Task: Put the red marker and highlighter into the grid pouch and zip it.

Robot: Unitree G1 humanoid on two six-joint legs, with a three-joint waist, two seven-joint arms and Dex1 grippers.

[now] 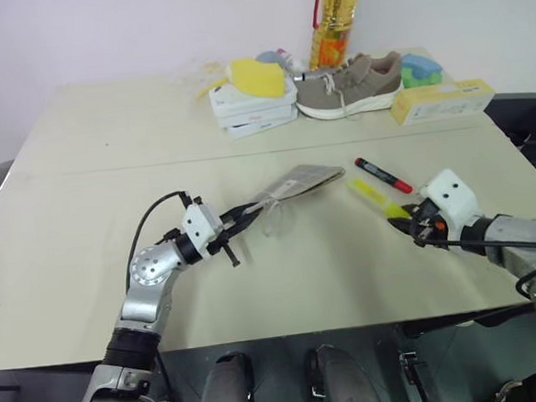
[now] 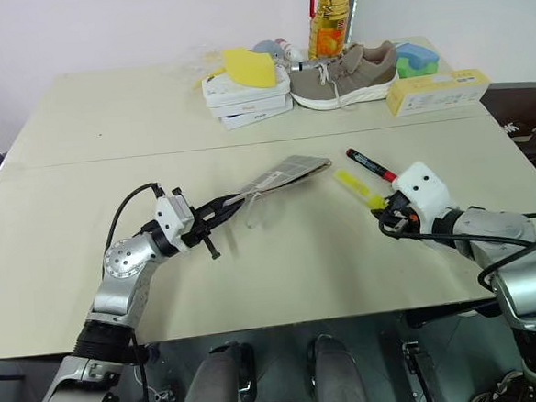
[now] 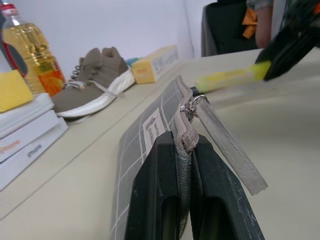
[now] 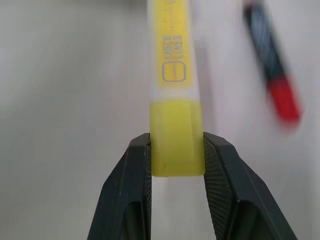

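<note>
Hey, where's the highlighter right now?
The highlighter is clamped at one end by the right gripper, on the robot's right, just in front of the red marker and right of the grid pouch.

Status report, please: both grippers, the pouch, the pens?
Left gripper shut on grid pouch, edge lifted. Right gripper shut on highlighter. Red marker on table, nothing blocking.

A test room or lab, by the look of it: a plain beige desk (image 1: 86,232) against a bare pale wall (image 1: 100,33), holding unrelated props (shoe (image 1: 347,85), oil bottle (image 1: 335,17), stacked boxes (image 1: 257,110)).
</note>
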